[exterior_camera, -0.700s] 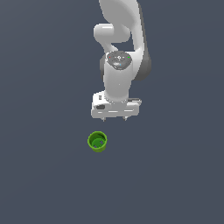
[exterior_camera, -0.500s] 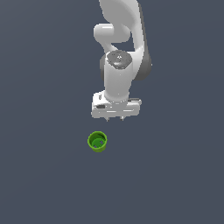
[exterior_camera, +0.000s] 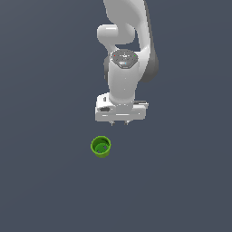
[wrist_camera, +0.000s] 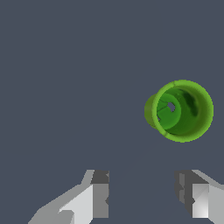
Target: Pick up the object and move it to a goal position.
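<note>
The object, a small bright green cup with a hollow inside and a thick rim, stands upright on the dark grey floor. In the wrist view the cup shows its open mouth, with a small hole in its bottom. My white gripper hangs pointing down, above the floor. In the exterior view it is above and a little to the right of the cup. The gripper is open and empty, and the cup lies apart from its fingers, outside the gap.
A plain dark grey floor surrounds the cup. The white arm rises above the gripper toward the exterior view's top.
The gripper has shifted slightly up and to the right in the exterior view. The cup has not moved.
</note>
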Action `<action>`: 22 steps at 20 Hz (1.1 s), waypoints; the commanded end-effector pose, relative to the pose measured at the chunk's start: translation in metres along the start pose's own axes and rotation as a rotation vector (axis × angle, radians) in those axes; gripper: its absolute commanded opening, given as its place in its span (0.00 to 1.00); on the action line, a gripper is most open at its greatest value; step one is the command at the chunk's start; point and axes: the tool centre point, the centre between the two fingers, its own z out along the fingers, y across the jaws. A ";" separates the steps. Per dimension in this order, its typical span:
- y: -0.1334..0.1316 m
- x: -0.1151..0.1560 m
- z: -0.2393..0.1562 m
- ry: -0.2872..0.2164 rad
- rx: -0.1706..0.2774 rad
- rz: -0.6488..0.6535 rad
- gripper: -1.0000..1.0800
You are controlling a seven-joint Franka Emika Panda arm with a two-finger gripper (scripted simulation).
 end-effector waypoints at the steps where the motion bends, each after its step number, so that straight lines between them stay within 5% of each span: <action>1: 0.001 0.002 0.001 0.000 0.000 0.015 0.62; 22: 0.040 0.056 0.048 0.007 -0.038 0.478 0.62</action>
